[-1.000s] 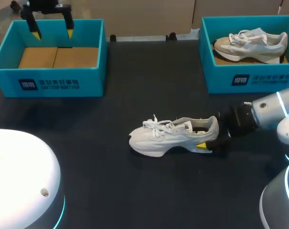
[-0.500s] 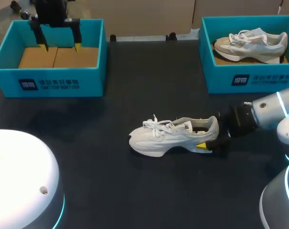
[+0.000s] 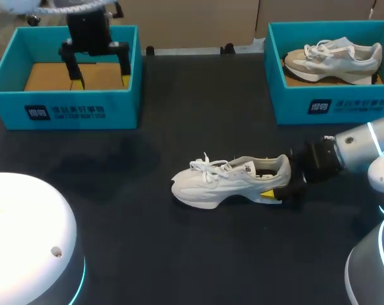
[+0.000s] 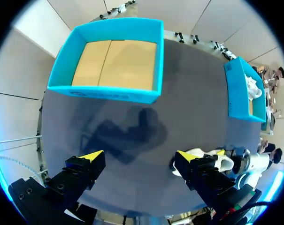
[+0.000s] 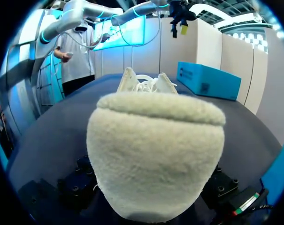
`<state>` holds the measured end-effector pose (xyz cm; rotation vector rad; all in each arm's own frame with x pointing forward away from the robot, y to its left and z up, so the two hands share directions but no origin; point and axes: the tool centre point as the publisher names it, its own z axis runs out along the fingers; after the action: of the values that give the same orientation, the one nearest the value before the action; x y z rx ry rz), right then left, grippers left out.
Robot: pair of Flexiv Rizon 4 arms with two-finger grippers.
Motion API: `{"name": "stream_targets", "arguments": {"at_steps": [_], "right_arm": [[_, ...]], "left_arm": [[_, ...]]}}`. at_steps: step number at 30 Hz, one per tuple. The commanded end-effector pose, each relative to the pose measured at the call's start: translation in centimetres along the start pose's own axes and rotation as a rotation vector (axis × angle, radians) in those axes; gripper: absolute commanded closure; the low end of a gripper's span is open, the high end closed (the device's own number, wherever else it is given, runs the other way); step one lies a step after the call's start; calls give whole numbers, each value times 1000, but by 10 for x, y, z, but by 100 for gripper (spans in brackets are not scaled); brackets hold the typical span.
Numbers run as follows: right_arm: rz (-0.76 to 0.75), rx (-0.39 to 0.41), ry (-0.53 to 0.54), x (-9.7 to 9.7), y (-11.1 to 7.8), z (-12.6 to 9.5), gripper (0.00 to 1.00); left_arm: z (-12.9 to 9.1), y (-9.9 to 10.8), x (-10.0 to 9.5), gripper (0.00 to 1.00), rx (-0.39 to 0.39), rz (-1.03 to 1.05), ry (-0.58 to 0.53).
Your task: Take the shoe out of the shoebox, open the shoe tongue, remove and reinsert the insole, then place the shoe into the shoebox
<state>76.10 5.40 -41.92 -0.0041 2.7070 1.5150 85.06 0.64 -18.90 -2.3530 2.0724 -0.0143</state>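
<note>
Shoe: the white sneaker (image 3: 223, 181) stands upright on its sole near the middle of the dark table (image 3: 179, 254), outside both boxes. Its toe points toward my left and its heel toward my right. The laces (image 3: 207, 168) lie loose over the tongue.
Right arm: it comes in low from the right edge, with the right gripper (image 3: 272, 182) at the sneaker's heel.
Right jaws: closed around the heel. The near finger (image 3: 268, 194) lies with its yellow tip against the side of the sole, and the far finger is hidden behind the heel. In the right wrist view the fleecy heel collar fills the space ahead of the gripper and covers both tips.
Left arm: it comes in from the far left corner, with the left gripper (image 3: 101, 81) hanging over the empty shoebox (image 3: 125, 108) toward its right side, fingers pointing down.
Left jaws: spread wide with nothing between them. In the left wrist view the table and the sneaker lie far below the two yellow tips.
Empty shoebox: teal, at the far left of the table, with only its brown cardboard floor (image 3: 49, 76) showing inside.
Second shoebox (image 3: 357, 105): teal, at the far right, well apart from the white sneaker.
Second sneaker (image 3: 334, 57): grey and white, lying inside the second shoebox with its toe toward the left.
</note>
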Motion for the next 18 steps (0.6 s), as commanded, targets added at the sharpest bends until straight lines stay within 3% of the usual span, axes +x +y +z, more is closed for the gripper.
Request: {"name": "stream_targets", "arguments": {"at_steps": [1, 10, 18], "right_arm": [[0, 4, -1, 3, -1, 8, 100], [0, 4, -1, 3, -1, 8, 100], [0, 4, -1, 3, -1, 8, 100]], "left_arm": [[10, 29, 13, 0, 23, -4, -13], [14, 63, 37, 0, 32, 5, -32], [22, 89, 77, 0, 29, 34, -36]]}}
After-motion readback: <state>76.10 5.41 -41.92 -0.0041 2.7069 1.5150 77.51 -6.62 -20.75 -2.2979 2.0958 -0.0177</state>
